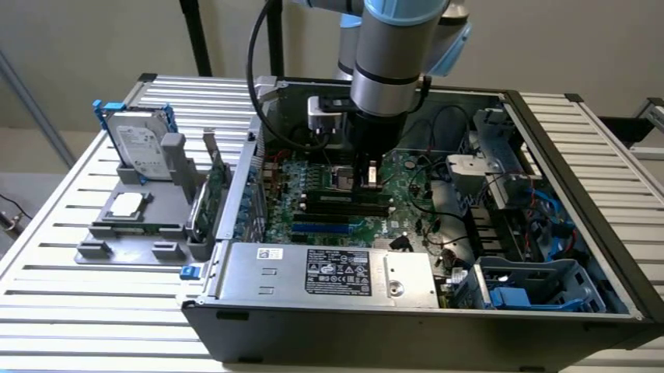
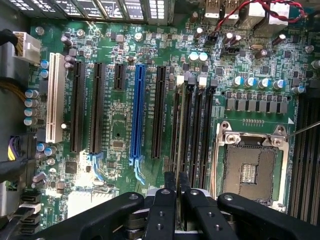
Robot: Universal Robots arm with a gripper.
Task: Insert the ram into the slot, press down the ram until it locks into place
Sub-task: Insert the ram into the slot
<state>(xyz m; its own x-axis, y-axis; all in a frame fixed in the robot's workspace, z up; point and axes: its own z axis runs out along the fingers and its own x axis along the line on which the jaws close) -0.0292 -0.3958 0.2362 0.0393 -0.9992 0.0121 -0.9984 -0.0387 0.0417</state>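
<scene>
**Claw down on the memory slots, case open on slatted desk**

Black matte claw [image 2: 176, 176] is closest. Its fingers [image 2: 165, 205] are drawn almost together with a thin slit between them; I can't tell if they pinch anything. The tips sit over one end of the parallel black plastic sockets. The ram [image 2: 184, 125] shows as a thin edge-on strip standing in the slot [image 2: 181, 82], which has a white end clip, and it runs in under the tips. Beside it are the square shiny-metal CPU socket [image 2: 250, 170] and the long blue connector [image 2: 137, 115], on a glossy green board. The dark steel PC case [image 1: 415, 326] is open-topped. It sits on a ribbed aluminium desk [image 1: 62, 311], with a grey plastic fixture [image 1: 124, 233] holding a hard drive [image 1: 140, 151] on the exterior view's left. A plain beige wall is behind.
</scene>
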